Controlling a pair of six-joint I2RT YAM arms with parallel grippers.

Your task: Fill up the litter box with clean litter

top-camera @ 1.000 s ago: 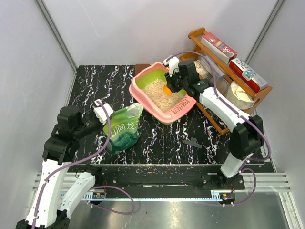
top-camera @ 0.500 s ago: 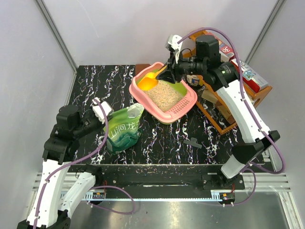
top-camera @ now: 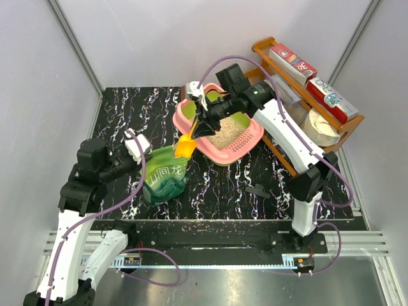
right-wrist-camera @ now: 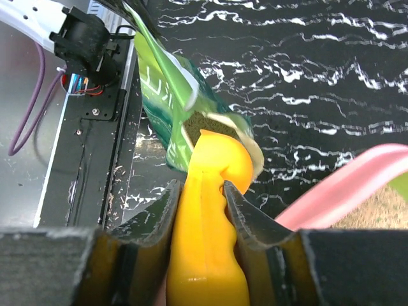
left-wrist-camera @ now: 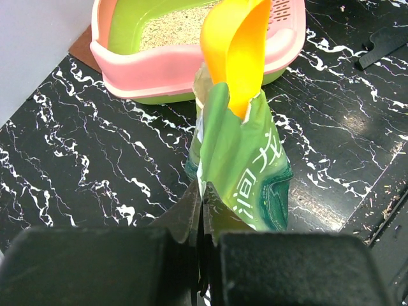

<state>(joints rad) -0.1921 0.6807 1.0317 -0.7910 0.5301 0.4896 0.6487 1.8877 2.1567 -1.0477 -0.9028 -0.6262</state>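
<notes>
The litter box (top-camera: pixel 220 131) is sitting at the table's far middle with clean litter (top-camera: pixel 224 132) inside. Leftmost, the left gripper (top-camera: pixel 141 152) is pinching the green bag (top-camera: pixel 164 173) by its edge, jaws shut tight. The right gripper (top-camera: pixel 199 124) is clamping the yellow scoop (top-camera: pixel 184 146), whose tip is dipping into the bag's mouth.

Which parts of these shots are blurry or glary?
Left wrist view: the left gripper at the bottom is a dark blur. Right wrist view: the scoop handle and near fingers look soft. Top view: sharp, with sheen on the metal front strip.
</notes>
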